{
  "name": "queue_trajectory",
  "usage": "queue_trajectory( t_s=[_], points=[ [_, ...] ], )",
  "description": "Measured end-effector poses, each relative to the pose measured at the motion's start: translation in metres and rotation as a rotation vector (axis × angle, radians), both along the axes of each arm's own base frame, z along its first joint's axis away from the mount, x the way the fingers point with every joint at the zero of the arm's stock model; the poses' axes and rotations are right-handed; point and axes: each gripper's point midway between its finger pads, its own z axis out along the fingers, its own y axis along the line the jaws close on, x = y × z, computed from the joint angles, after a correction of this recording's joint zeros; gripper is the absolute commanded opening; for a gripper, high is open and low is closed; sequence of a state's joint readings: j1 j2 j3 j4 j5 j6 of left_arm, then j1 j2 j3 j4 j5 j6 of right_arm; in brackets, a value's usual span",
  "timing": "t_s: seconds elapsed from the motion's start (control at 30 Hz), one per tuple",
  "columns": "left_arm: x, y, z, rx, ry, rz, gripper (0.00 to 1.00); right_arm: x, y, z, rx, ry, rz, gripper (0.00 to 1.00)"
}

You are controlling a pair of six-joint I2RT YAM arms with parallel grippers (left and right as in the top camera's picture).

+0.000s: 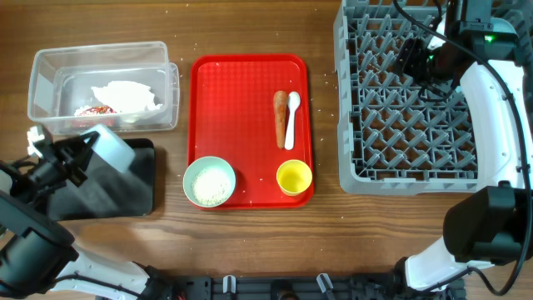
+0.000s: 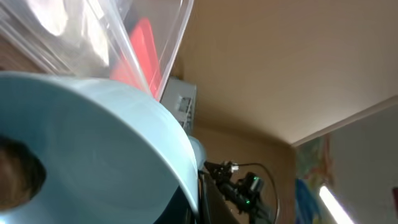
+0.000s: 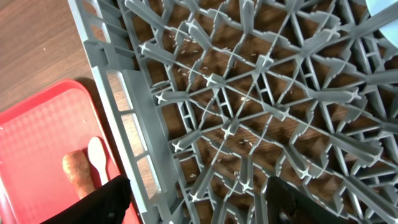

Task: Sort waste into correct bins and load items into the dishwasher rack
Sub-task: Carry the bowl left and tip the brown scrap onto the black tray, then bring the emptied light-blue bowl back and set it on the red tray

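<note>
My left gripper is shut on the rim of the pale-blue bowl and holds it tilted over the black tray. In the left wrist view the bowl fills the lower left, with a brown food lump on it. The clear tub holds the white napkin and the red-and-white wrapper. My right gripper is open and empty above the grey dishwasher rack; its fingers spread over the rack grid.
The red serving tray holds the carrot-like stick, the white spoon, a pale bowl of rice grains and the yellow cup. The stick and spoon also show in the right wrist view. Grains are scattered under the rack.
</note>
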State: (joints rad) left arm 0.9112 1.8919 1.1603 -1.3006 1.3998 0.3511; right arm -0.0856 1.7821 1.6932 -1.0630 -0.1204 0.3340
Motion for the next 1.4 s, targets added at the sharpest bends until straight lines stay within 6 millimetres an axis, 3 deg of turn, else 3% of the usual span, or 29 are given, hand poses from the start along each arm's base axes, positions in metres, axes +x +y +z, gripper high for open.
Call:
queue_trajectory(
  t_s=[0.23, 0.47, 0.57, 0.63, 0.73, 0.93, 1.03, 1.07, 1.17, 1.2, 1.27, 1.33, 1.4],
  points=[
    [-0.006, 0.012, -0.013, 0.089, 0.009, 0.002, 0.04, -0.002, -0.002, -0.001, -0.008, 0.008, -0.004, 0.73],
    [-0.006, 0.013, -0.009, 0.127, -0.054, 0.002, 0.04, -0.003, -0.001, -0.001, -0.008, 0.013, -0.004, 0.72],
    [0.0, 0.024, -0.016, 0.25, -0.128, -0.003, 0.04, -0.003, -0.001, -0.002, -0.008, 0.016, -0.004, 0.73],
    [-0.002, 0.027, -0.018, 0.244, -0.106, 0.005, 0.04, -0.004, -0.001, -0.002, -0.008, 0.016, -0.004, 0.73],
    [-0.01, 0.016, -0.006, 0.079, -0.017, 0.027, 0.04, -0.004, -0.001, -0.002, -0.008, 0.019, -0.004, 0.73],
    [-0.004, 0.022, 0.011, 0.038, -0.098, 0.076, 0.04, -0.004, -0.001, -0.002, -0.008, 0.019, -0.004, 0.73],
    [-0.002, 0.02, 0.035, 0.086, -0.145, 0.07, 0.04, -0.004, -0.001, -0.002, -0.008, 0.019, -0.004, 0.73],
    [0.001, 0.018, 0.051, 0.133, -0.176, 0.055, 0.04, -0.004, -0.001, -0.002, -0.008, 0.018, -0.004, 0.73],
    [0.012, -0.006, 0.113, 0.373, -0.307, -0.053, 0.04, -0.004, -0.002, -0.002, -0.01, 0.019, -0.005, 0.73],
    [0.018, -0.023, 0.136, 0.505, -0.36, -0.117, 0.04, -0.004, -0.002, -0.002, -0.011, 0.019, -0.005, 0.73],
    [0.032, -0.057, 0.161, 0.725, -0.418, -0.216, 0.04, -0.005, -0.002, -0.002, -0.011, 0.021, -0.005, 0.72],
    [0.045, -0.09, 0.167, 0.855, -0.408, -0.281, 0.04, -0.005, -0.002, -0.002, -0.01, 0.022, -0.005, 0.72],
    [0.062, -0.136, 0.155, 0.968, -0.361, -0.36, 0.04, -0.005, -0.002, -0.002, -0.011, 0.022, -0.005, 0.73]
  ],
)
